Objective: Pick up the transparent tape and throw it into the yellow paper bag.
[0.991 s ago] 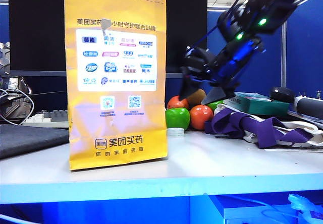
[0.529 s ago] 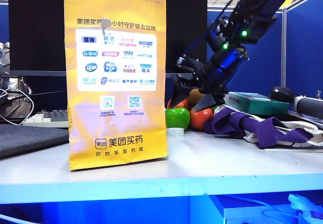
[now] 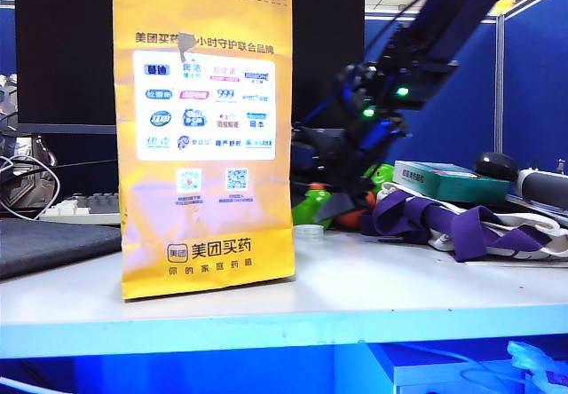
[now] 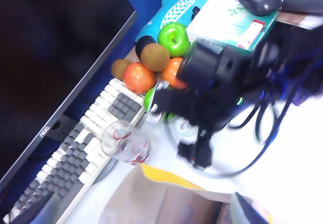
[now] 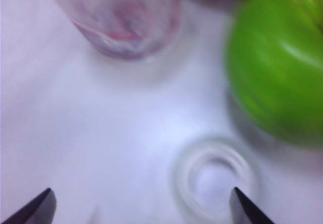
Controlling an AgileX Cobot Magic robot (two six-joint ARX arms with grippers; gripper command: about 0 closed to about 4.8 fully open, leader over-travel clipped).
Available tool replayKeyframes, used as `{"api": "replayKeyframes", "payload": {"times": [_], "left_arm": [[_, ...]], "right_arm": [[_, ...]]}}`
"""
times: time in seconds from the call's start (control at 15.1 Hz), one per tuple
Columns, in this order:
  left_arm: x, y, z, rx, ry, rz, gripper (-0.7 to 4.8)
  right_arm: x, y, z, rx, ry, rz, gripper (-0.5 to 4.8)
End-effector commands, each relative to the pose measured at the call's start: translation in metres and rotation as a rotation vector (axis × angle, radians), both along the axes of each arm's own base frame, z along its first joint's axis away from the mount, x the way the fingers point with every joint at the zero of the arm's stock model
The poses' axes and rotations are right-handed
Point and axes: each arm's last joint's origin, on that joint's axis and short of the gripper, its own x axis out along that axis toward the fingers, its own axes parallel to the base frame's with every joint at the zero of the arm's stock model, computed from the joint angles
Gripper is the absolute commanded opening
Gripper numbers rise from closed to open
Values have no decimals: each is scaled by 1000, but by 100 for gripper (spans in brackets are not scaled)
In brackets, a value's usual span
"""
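Note:
The transparent tape (image 3: 308,231) is a pale ring lying flat on the white table just right of the yellow paper bag (image 3: 204,137), which stands upright. My right gripper (image 3: 332,204) hangs low just above and beside the tape, in front of the fruit. In the right wrist view the right gripper (image 5: 140,211) is open. The tape (image 5: 214,178) lies close to one fingertip (image 5: 242,211), nothing gripped. The left wrist view looks down on the bag's open mouth (image 4: 166,204). Only the two fingertips (image 4: 247,211) of the left gripper show at the frame's edge.
A green apple (image 5: 277,67) sits right beside the tape, with oranges and kiwis (image 4: 154,57) behind it. An upright clear glass (image 4: 125,143) stands near the keyboard (image 4: 81,153). Purple-and-white cloth (image 3: 453,221) and a teal box (image 3: 448,181) lie at the right.
My right arm has come down and moved left, from above the fruit to just over the tape. It now covers most of the fruit. The bag and tape have not moved.

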Motion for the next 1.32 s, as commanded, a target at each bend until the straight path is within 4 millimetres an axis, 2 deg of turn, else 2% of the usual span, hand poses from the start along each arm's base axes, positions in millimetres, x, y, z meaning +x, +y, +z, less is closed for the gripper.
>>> {"api": "replayKeyframes", "payload": {"times": [0.07, 0.66, 0.99, 1.06, 1.19, 1.32], "left_arm": [[-1, 1, 2, -6, 1, -2, 479], [-1, 1, 2, -10, -2, -2, 479], [7, 7, 2, -55, 28, -9, 479], [7, 7, 2, -55, 29, -11, 479], [7, 7, 2, -55, 30, -11, 479], [7, 7, 1, -54, 30, -11, 479]], "right_arm": [[4, 4, -13, -54, -28, -30, 479], [10, -2, -15, -148, -109, -92, 479], [5, -3, -21, -147, -22, -86, 479], [5, -3, -21, -152, -23, -92, 466], [6, -5, -21, -188, -36, -133, 294], [7, -6, -21, -210, -46, -154, 147]]}}
